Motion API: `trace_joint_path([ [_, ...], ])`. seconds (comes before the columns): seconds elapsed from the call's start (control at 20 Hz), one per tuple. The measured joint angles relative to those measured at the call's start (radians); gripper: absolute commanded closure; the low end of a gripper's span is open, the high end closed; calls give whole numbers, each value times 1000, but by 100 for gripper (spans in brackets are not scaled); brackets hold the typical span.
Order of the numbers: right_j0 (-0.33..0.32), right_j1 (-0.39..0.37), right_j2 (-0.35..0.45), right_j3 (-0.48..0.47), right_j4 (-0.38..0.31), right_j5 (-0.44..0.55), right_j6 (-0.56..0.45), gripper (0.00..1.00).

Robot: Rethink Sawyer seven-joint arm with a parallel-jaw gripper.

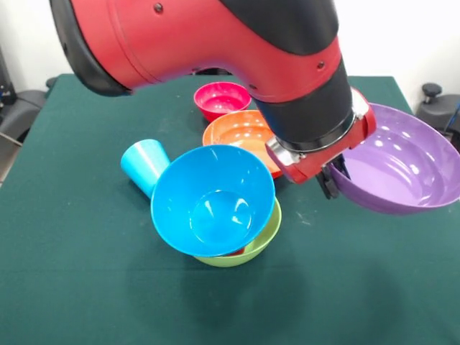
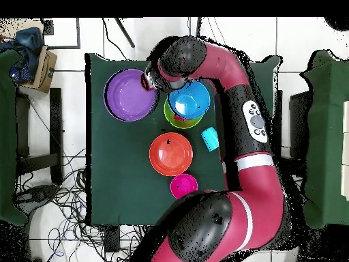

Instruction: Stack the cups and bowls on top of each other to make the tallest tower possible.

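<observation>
The hand [image 1: 332, 175] grips the purple bowl's [image 1: 402, 172] rim; blue bowl [image 1: 212, 201] sits tilted in green bowl [image 1: 251, 248].

Arm [image 1: 215, 43]: glossy red shell, rounded housings, black joint bands and black end caps. Small dark screw heads set along red casing. Wrist section black, cylindrical, ending in silver ring above red mounting block. Grey oval control panel [image 2: 255, 121] with round buttons on one link. Pale stripe across lower link.
</observation>
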Motion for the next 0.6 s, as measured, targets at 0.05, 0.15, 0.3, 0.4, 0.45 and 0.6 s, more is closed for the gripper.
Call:
trace_joint_path([
  [0.05,-1,-1,0,-6,1,6,0,100],
  [0.15,-4,-2,0,-17,3,20,0,100],
  [0.3,-12,-3,0,-31,10,46,0,100],
  [0.4,-18,-3,0,-47,14,74,0,100],
  [0.45,-21,-4,0,-51,14,84,0,100],
  [0.6,-34,-12,0,-53,16,115,0,100],
])
